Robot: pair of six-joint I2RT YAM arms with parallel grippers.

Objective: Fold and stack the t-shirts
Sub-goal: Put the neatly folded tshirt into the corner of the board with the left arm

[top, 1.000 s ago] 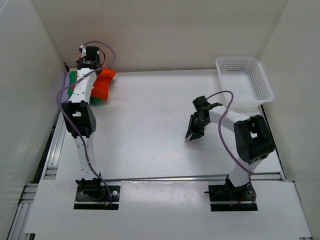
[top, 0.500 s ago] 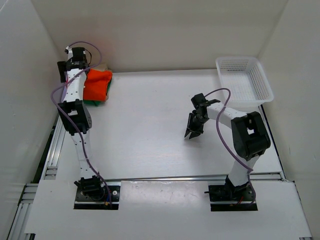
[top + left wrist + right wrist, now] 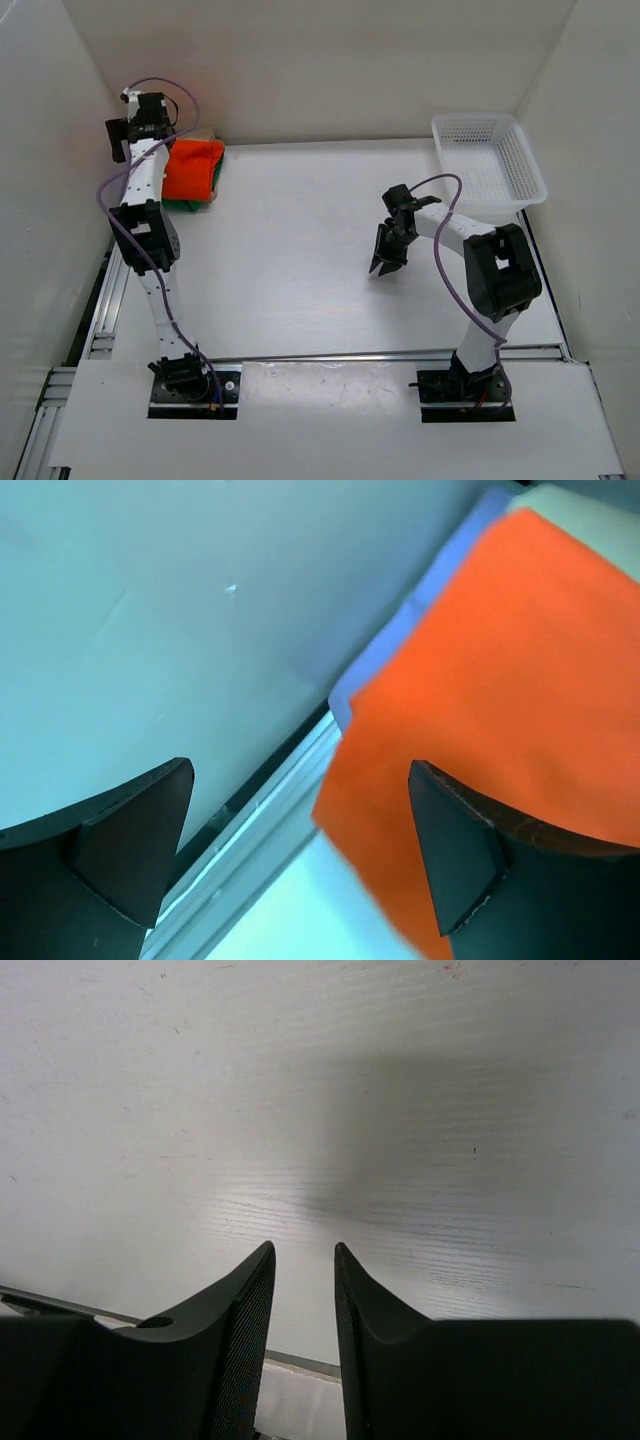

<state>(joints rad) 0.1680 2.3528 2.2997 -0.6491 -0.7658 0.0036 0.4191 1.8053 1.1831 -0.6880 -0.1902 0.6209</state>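
Note:
The t-shirts lie stacked in the far left corner of the table. The folded orange-red one (image 3: 192, 168) is on top, with a green edge (image 3: 178, 205) showing under its near side. The left wrist view shows the orange-red shirt (image 3: 500, 660) over a lilac edge (image 3: 425, 615). My left gripper (image 3: 120, 135) hangs above the left side of the stack, close to the wall. It is open (image 3: 300, 850) and holds nothing. My right gripper (image 3: 385, 262) points down over the middle right of the table, its fingers (image 3: 303, 1250) a narrow gap apart with nothing between them.
A white mesh basket (image 3: 535, 170) stands at the far right corner. White walls enclose the table on the left, back and right. A metal rail (image 3: 250, 840) runs along the table's left edge beside the stack.
My left gripper opened and let go of the orange-red shirt, which now lies flat on the stack. It then drew back to the left. The right arm has barely moved.

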